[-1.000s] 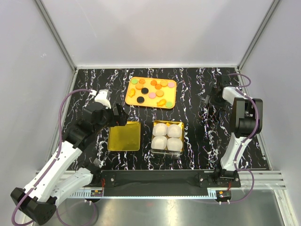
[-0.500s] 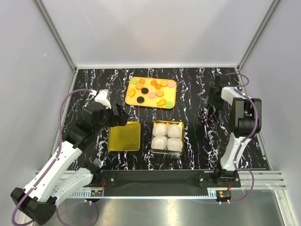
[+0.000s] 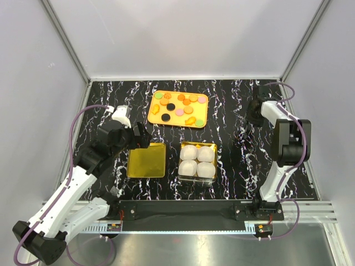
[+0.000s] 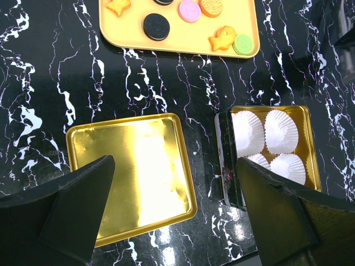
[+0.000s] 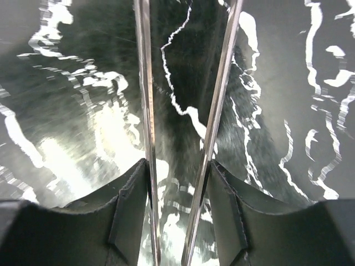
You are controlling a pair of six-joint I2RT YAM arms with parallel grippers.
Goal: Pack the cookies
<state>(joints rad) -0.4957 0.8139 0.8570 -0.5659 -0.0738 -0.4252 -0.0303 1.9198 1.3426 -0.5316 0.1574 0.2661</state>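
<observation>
The cookies (image 3: 178, 107) lie on an orange tray (image 3: 155, 100) at the back middle: small flat pieces in orange, pink, green and black. The left wrist view shows a black cookie (image 4: 156, 26) and a pink one (image 4: 189, 10) on that tray (image 4: 122, 30). My left gripper (image 3: 138, 136) (image 4: 177, 216) hangs open over the far edge of a gold tray (image 4: 133, 172), holding nothing. My right gripper (image 3: 255, 107) (image 5: 178, 166) is at the far right, low over bare tabletop. Two thin metal tong blades (image 5: 145, 111) lie along its fingers' inner faces, with nothing between them.
A gold box (image 3: 214, 148) (image 4: 308, 144) holding white paper cups (image 3: 198, 160) (image 4: 266, 136) stands right of the gold tray (image 3: 146, 160). Grey walls and a frame close in the black marbled table (image 3: 233, 183) on three sides.
My right gripper has risen a little and its jaws have narrowed on the metal blades. The left arm has stayed still.
</observation>
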